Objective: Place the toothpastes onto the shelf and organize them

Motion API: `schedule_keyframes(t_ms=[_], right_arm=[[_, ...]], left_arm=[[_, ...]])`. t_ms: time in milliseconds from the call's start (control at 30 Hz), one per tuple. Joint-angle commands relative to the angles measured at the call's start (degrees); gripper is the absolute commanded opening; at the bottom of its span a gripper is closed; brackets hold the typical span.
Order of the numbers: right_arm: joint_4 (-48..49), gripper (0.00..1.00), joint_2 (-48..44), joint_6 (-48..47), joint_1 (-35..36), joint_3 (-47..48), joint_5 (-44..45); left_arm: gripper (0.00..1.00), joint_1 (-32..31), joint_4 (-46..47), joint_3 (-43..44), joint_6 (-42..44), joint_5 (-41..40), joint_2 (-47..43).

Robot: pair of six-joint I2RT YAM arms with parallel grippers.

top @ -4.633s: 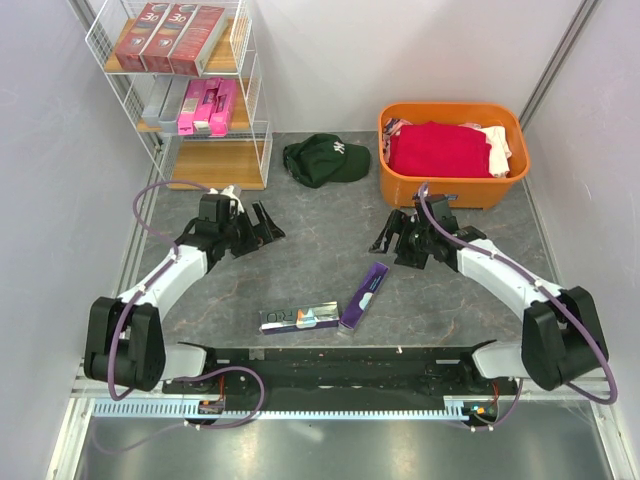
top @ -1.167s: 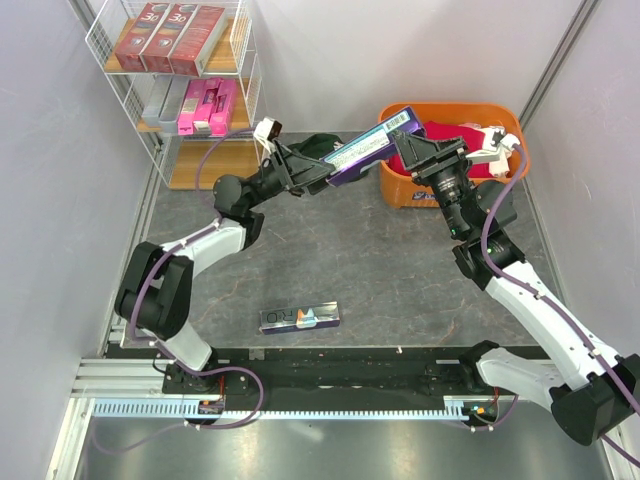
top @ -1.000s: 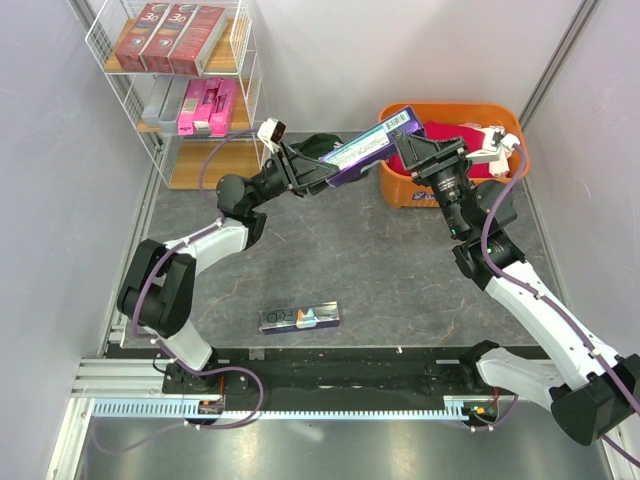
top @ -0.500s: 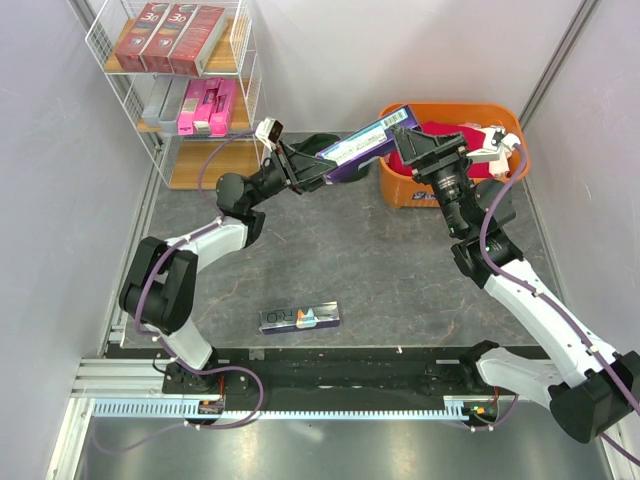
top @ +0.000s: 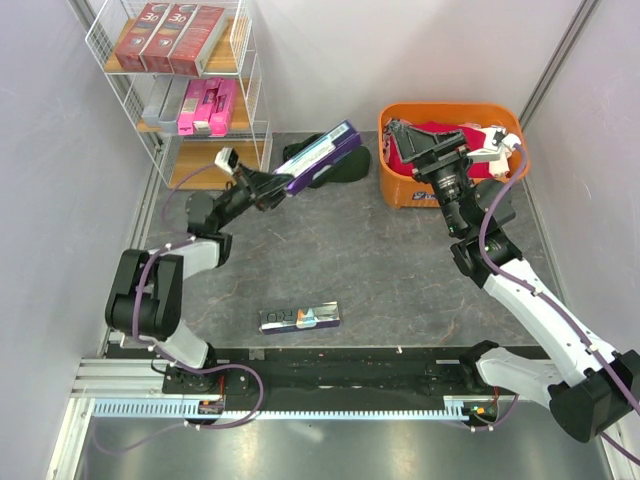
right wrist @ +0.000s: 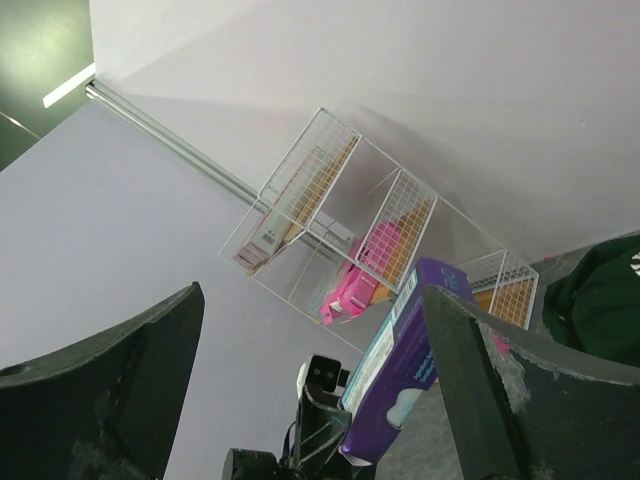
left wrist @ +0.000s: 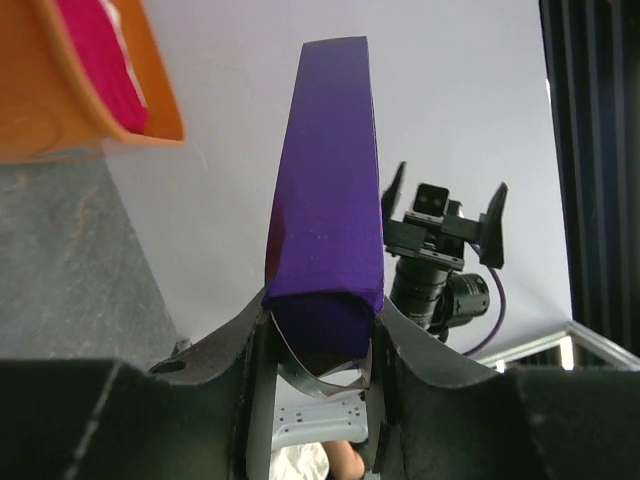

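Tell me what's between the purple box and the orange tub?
In the top view, a dark green cap lies between the purple box in the left claw and the orange tub.

You have bright, even overhead light, soft shadows on the desk (top: pixel 400 270), and dark, blurred foregrounds in both wrist views.

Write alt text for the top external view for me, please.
The left arm's fingers hold a purple toothpaste box aloft beside the white wire shelf, whose upper boards carry boxes. The right arm's fingers hang open over the orange tub; a holographic box lies on the table.
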Motion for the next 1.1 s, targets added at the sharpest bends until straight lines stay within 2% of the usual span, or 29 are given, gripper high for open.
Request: schedule_keyframes(t_ms=[0, 100, 133, 300, 467, 633, 733, 800, 833, 867, 933, 967, 1067], right_arm=[[2.4, 0.98, 1.2, -0.1, 0.2, 0.0, 0.1], [2.6, 0.98, 2.2, 0.1, 0.2, 0.0, -0.7], [2.6, 0.98, 2.5, 0.1, 0.1, 0.0, -0.8], [2.9, 0.98, 3.9, 0.7, 0.1, -0.1, -1.6], [2.9, 0.98, 5.3, 0.8, 0.0, 0.3, -2.9], [2.6, 0.98, 6.5, 0.9, 0.0, 0.6, -4.2], [2.6, 0.98, 7.0, 1.0, 0.0, 0.6, -4.4], [2.6, 0.98, 7.1, 1.0, 0.1, 0.5, -4.5], [2.6, 0.98, 7.3, 1.1, 0.0, 0.5, -4.6], [2.6, 0.98, 7.4, 1.0, 0.0, 0.5, -4.7], [2.6, 0.98, 7.6, 1.0, 0.0, 0.5, -4.9], [2.6, 0.98, 7.6, 0.9, 0.0, 0.4, -5.0], [2.7, 0.98, 7.9, 0.8, -0.2, 0.4, -5.5]], left_arm=[[0.25, 5.3, 15.6, -6.9, -1.9, 2.6, -4.8], [0.25, 10.4, 17.4, -13.1, -2.4, 4.9, -6.2], [0.25, 14.1, 17.8, -15.7, -2.5, 6.4, -6.4], [0.24, 21.7, 18.8, -23.6, -1.5, 10.2, -7.5], [0.17, 31.3, 18.4, -28.4, -0.2, 12.9, -7.3], [0.15, 41.6, 14.6, -30.9, 3.2, 14.4, -9.1], [0.15, 45.8, 6.2, -30.4, 9.5, 13.9, -13.0], [0.15, 46.9, -5.0, -28.9, 13.8, 12.3, -16.3], [0.15, 47.0, -9.8, -28.0, 19.1, 11.6, -19.6], [0.15, 47.1, -20.6, -27.0, 21.9, 10.8, -21.7], [0.15, 47.1, -31.1, -23.8, 30.8, 6.5, -27.5], [0.15, 47.0, -41.9, -21.6, 33.6, 4.5, -29.3], [0.14, 47.0, -50.2, -18.9, 38.8, -1.2, -33.0]])
